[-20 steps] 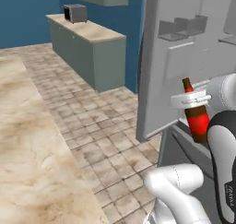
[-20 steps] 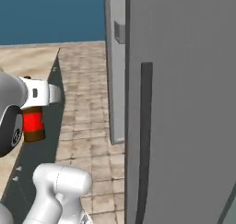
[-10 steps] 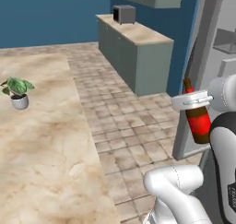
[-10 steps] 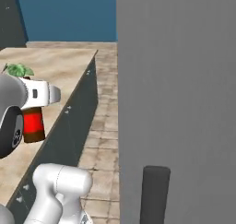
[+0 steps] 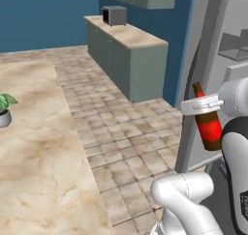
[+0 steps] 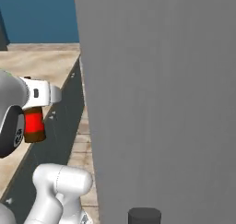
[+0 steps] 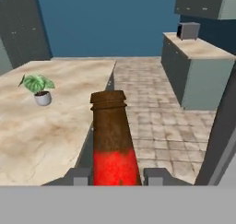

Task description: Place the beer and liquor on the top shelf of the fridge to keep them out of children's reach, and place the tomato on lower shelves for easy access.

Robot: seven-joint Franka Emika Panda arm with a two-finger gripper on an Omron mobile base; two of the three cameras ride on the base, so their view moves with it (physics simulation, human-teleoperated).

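My gripper (image 7: pixel 117 176) is shut on the beer (image 7: pixel 113 140), a brown bottle with a red label; its neck rises between the two fingertips (image 7: pixel 78 176). In the left base view the beer (image 5: pixel 208 125) hangs upright under the white hand (image 5: pixel 202 105), just in front of the fridge (image 5: pixel 213 40), whose grey door panel carries boxy bins high up. From the right base, the beer (image 6: pixel 33 124) sits below the hand at the left, and the fridge (image 6: pixel 161 103) door stands close as a flat grey wall. The liquor, the tomato and the shelves are out of view.
A beige stone counter (image 5: pixel 34 171) lies to the left with a potted plant (image 5: pixel 4 110) on it. Tiled floor (image 5: pixel 126 132) runs between it and a grey-green counter (image 5: pixel 131 50) carrying a dark box appliance (image 5: pixel 114 15). A dark door handle (image 6: pixel 144 216) pokes up at the bottom.
Both base views have swung with the base: in the left one the fridge slid right and the plant came into view, and in the right one the fridge slid left and closer. The beer stays in my shut gripper.
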